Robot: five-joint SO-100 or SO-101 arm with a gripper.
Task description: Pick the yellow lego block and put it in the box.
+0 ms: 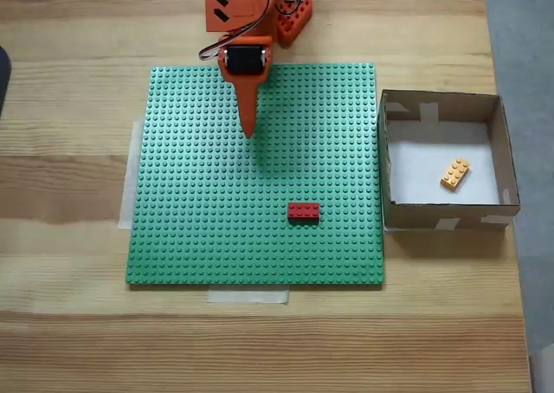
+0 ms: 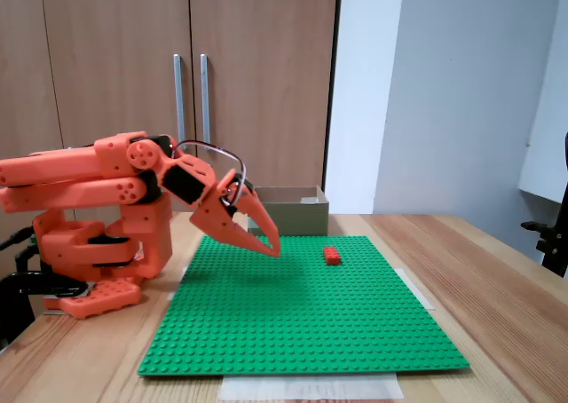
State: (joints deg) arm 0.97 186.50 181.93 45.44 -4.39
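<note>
The yellow lego block (image 1: pixel 455 174) lies tilted on the white bottom of the box (image 1: pixel 394 207), toward its right side. In the side-on fixed view the box (image 2: pixel 297 217) stands behind the green plate, and its wall hides the block. My orange gripper (image 1: pixel 249 130) hangs over the upper middle of the green baseplate (image 1: pixel 199 211), far left of the box, fingers together and holding nothing. In the side-on fixed view the gripper (image 2: pixel 272 248) points down at the plate, its tips just above the studs.
A red brick (image 1: pixel 303 210) sits on the baseplate's lower right part, also seen as the red brick (image 2: pixel 331 255) near the far edge. The arm's base (image 2: pixel 98 261) stands at the table's back. Pale tape strips hold the plate to the wooden table (image 1: pixel 69 324).
</note>
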